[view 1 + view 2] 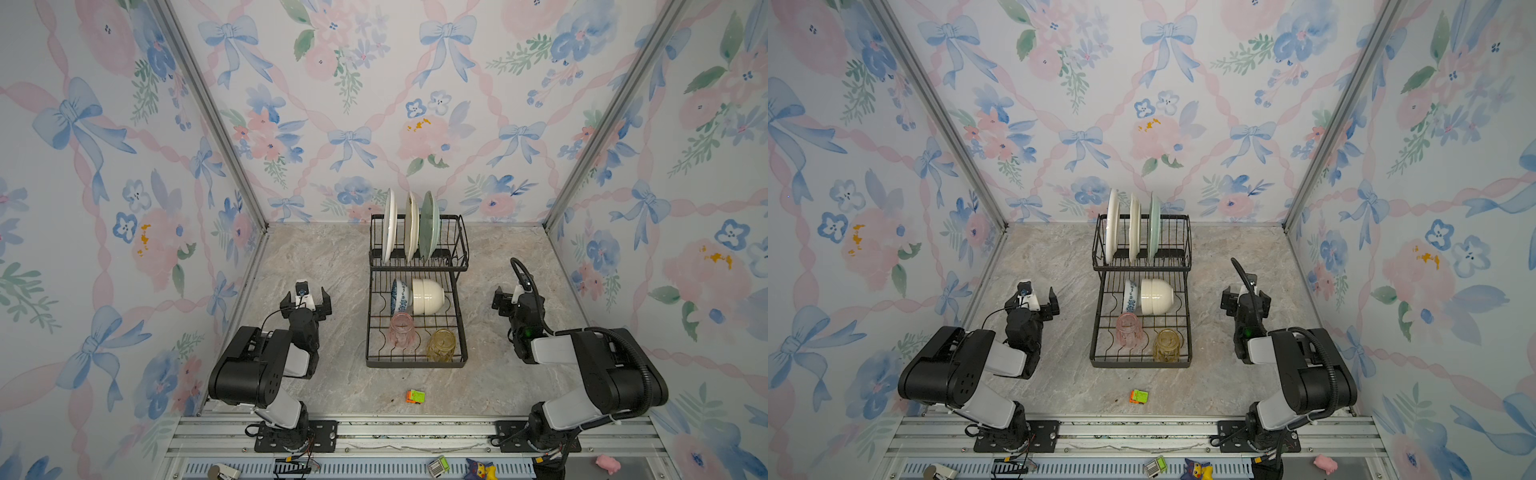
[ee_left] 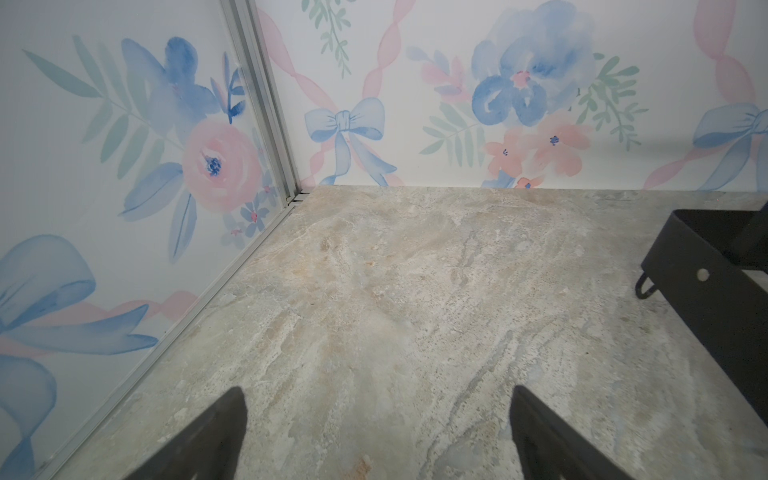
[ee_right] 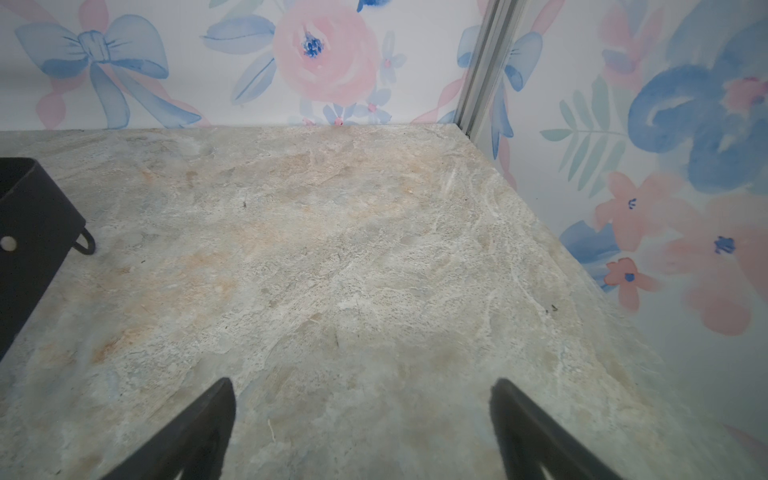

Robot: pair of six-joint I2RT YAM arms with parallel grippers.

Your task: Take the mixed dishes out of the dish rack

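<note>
Dish rack (image 1: 415, 365) fully loaded: far plates (image 1: 411, 226), bowls (image 1: 428, 296), near tumblers (image 1: 401, 329) all remaining; left gripper (image 2: 378, 399) and right gripper (image 3: 359, 386) spread, empty.

Black wire rack (image 1: 415, 365); white plate (image 1: 390, 224), cream plate (image 1: 411, 226), pale green plate (image 1: 429, 226); blue-patterned bowl (image 1: 400, 296), white bowl (image 1: 428, 296); pink tumbler (image 1: 401, 329), amber tumbler (image 1: 441, 345); orange-green block (image 1: 415, 396); bench (image 1: 324, 257) is beige marbled; wallpaper (image 1: 353, 104) pastel floral with bows.

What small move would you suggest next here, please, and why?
Probably ease the right gripper toward the amber tumbler: it and the left gripper hang open and empty beside the dish rack, nothing is unloaded yet, and that tumbler sits at the rack's near right corner, nearest that arm.
</note>
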